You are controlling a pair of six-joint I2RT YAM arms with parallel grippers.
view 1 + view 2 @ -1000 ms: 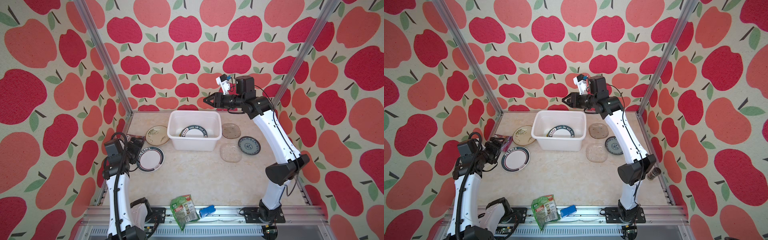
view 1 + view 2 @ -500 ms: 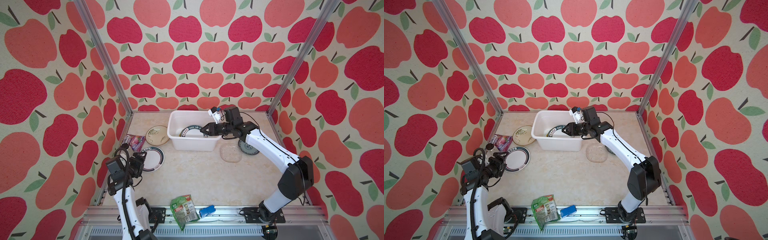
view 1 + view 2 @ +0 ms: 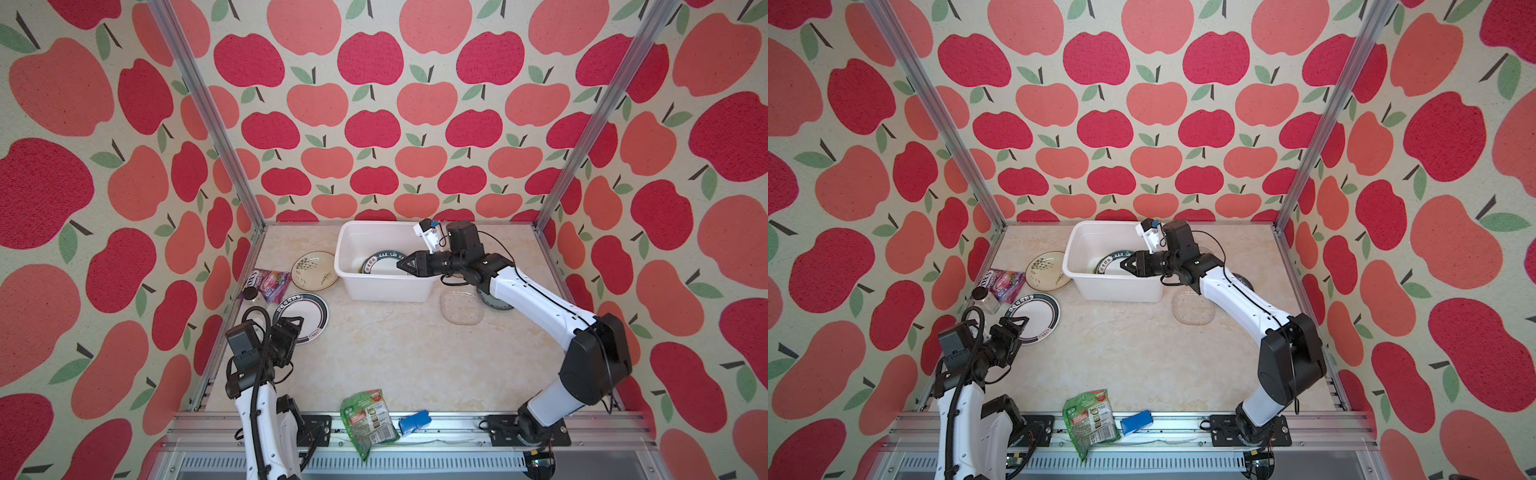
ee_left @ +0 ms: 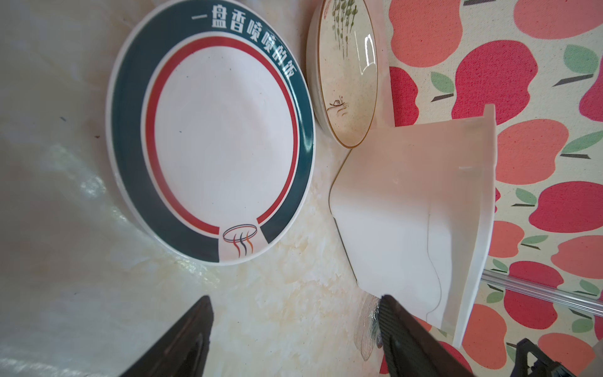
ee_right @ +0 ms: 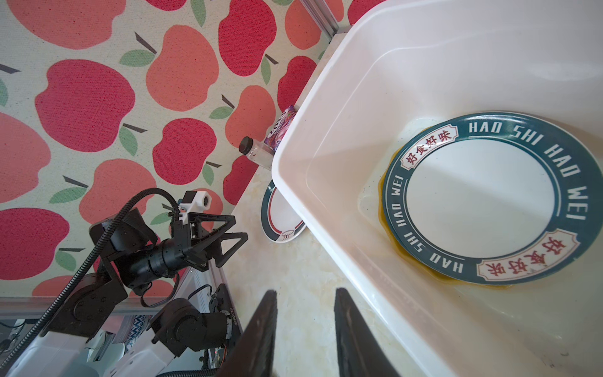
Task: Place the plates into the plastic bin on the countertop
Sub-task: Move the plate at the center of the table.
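- The desk (image 3: pixel 395 365) carries the whole job. Taking its middle as the dial in a top view, more plates lie outside the bin than in it, so I judge the task less than half done.
- The plastic bin (image 3: pixel 386 286) stands upright at 12 o'clock, with much bare floor left inside.
- In it a lettered-rim plate (image 5: pixel 479 202) lies flat on a yellow plate (image 5: pixel 399 254), of which only an edge shows. That makes two stowed.
- The dark-rimmed white plate (image 3: pixel 307 318) lies flat on the desk at 9 o'clock, not yet taken up.
- The clear glass plate (image 3: pixel 461 307) lies at 2 o'clock, just beside the bin.
- The cream plant-print plate (image 3: pixel 313 270) sits at 10 o'clock, just beside the bin's wall.
- The blue patterned plate (image 3: pixel 498 306) lies beyond the glass one, mostly hidden under the right arm.
- The right pincer (image 3: pixel 404 264) hangs over the bin, fingers narrowly parted, gripping nothing.
- The left pincer (image 3: pixel 1017 321) is spread wide and empty at the white plate's near edge. That plate looks like the next pick.
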